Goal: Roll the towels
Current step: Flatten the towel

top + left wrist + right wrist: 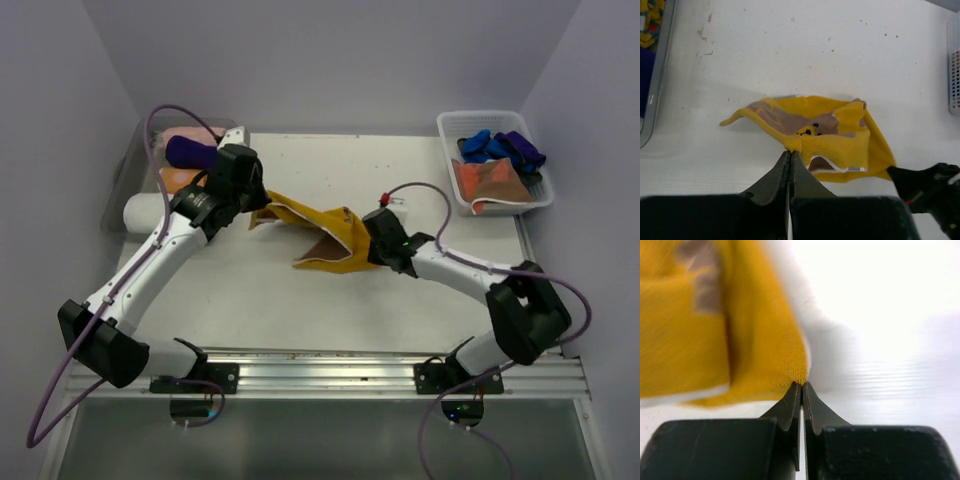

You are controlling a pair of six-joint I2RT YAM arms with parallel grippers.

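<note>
Pinching the mustard yellow towel (320, 238) from two sides: at its left end with the left gripper (790, 154), black tips pressed flat together on a fold of the near hem; at its right end with the right gripper (801, 386), tips likewise squeezed together on a corner of the cloth. Seen from above as a crumpled, twisted strip slung between the two grippers over the middle of the white table (300, 300), left end near the clear grey tray (118, 185), right end well apart from the white slotted basket (545, 200) at the far right corner. Shown from above: blue towels (500, 148) and a rust-brown towel (503, 182) lying in the basket; a purple roll (190, 152), an orange towel (178, 178) and a pink towel (195, 133) in the tray, with a white roll (145, 210) at its near edge. Shown by the left wrist view: brown patches and small dark marks on the yellow cloth, a pale edging along one hem, and the black of the right gripper at the lower right, just beside the towel's far end. Shown only by the right wrist view: blurred yellow cloth filling the left half, bare table to the right. Cannot tell from any view whether the towel's sagging middle touches the table.
</note>
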